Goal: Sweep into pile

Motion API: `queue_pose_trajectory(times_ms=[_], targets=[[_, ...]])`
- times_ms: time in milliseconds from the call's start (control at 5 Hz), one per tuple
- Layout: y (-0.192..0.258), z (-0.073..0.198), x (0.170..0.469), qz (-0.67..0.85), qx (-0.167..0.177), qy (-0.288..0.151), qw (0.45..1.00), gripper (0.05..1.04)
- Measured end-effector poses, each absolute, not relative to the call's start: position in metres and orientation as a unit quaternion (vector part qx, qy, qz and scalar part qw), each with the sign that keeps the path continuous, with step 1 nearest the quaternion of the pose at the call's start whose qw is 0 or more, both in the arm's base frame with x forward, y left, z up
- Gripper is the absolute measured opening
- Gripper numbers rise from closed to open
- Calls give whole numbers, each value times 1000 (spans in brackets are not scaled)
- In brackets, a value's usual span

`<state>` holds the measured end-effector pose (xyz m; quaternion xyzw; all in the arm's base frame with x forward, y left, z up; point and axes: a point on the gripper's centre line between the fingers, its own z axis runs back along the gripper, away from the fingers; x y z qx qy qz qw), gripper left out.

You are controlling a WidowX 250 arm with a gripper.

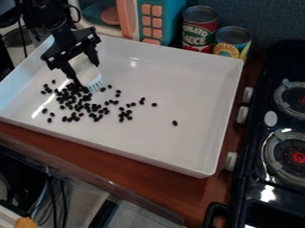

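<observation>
As I looked down at the counter (179, 196), the black gripper (87, 74) hung over the tray's far left part, its fingers parted just by the width of the white brush (92, 80) held between them. Its bristles pointed down at the upper edge of a loose heap of black beans (78, 107). Most of those lay crowded in the left half of the white tray (149, 80), a few straggled rightward, and one (175, 123) sat well apart from the rest. Behind the tray stood a toy microwave (145, 22) and two tin cans (199, 27), and along its right side was a black stove (253, 178).
</observation>
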<state>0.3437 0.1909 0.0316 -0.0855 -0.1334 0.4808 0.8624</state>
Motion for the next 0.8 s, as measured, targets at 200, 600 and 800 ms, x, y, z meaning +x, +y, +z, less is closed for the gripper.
queue_pose_trajectory(times_ms=[200, 600, 800], targets=[[193, 34, 339, 496, -84, -131, 854, 732], [194, 35, 327, 531, -82, -124, 834, 732], [186, 43, 332, 522, -92, -138, 837, 732]])
